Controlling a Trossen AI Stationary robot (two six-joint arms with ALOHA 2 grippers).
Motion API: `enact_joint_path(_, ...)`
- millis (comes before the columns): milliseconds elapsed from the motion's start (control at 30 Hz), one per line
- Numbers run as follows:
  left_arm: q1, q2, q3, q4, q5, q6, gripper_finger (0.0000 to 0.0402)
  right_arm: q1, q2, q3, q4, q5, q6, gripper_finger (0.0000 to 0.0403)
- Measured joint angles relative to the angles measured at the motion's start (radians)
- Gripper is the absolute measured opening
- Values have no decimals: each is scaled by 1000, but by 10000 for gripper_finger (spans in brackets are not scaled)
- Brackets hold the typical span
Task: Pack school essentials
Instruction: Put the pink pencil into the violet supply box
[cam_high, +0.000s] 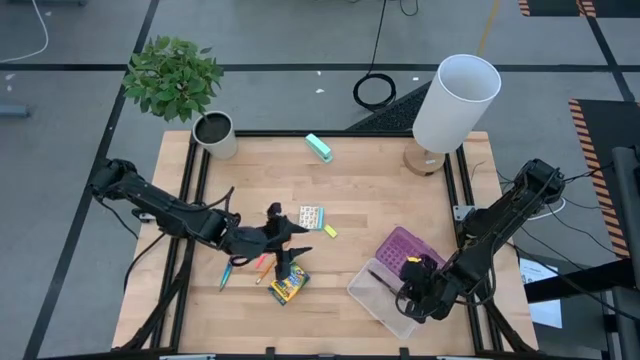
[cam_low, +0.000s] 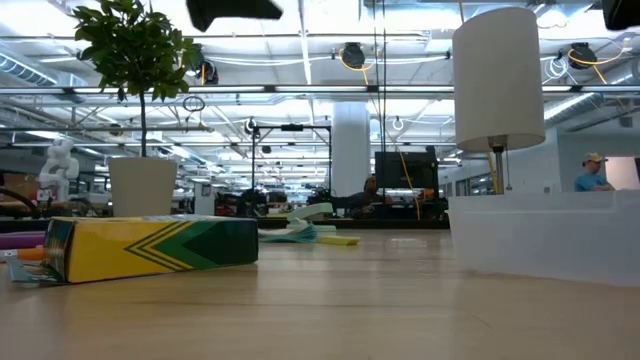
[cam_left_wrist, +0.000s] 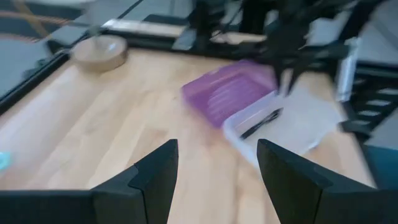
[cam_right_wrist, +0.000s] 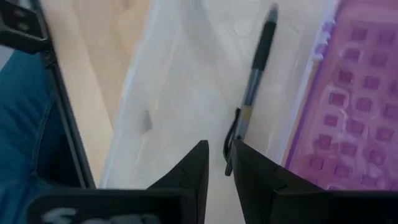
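Note:
A clear plastic box (cam_high: 372, 298) stands at the near right, with a dark pen (cam_right_wrist: 254, 81) lying on its floor and a purple lid (cam_high: 403, 246) beside it. My right gripper (cam_right_wrist: 217, 149) hovers over the box, pointing down, its fingers a narrow gap apart just above the pen's clip end. My left gripper (cam_left_wrist: 217, 155) is open and holds nothing, raised above the table's middle (cam_high: 300, 240) and facing the box. Below it lie the green-yellow crayon box (cam_high: 288, 287), an orange pencil (cam_high: 262, 271), the multicoloured card (cam_high: 312, 215) and the yellow eraser (cam_high: 330, 231).
A teal block (cam_high: 319, 148) lies near the far edge. A potted plant (cam_high: 213, 132) stands at the far left corner and a white lamp (cam_high: 450, 100) at the far right. Bare wood lies between the card and the purple lid.

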Motion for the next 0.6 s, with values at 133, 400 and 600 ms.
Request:
enact_joint_path(133, -40, 9, 0, -111, -65, -89, 223, -1, -18, 0, 11, 21, -97, 65)
enact_joint_path(400, -90, 16, 0, -393, -106, -384, 223, -50, -43, 0, 57, 26, -282, 65)
enact_joint_path(600, -87, 85, 1, -605, -65, -634, 223, -83, -43, 0, 109, 26, -389, 65)
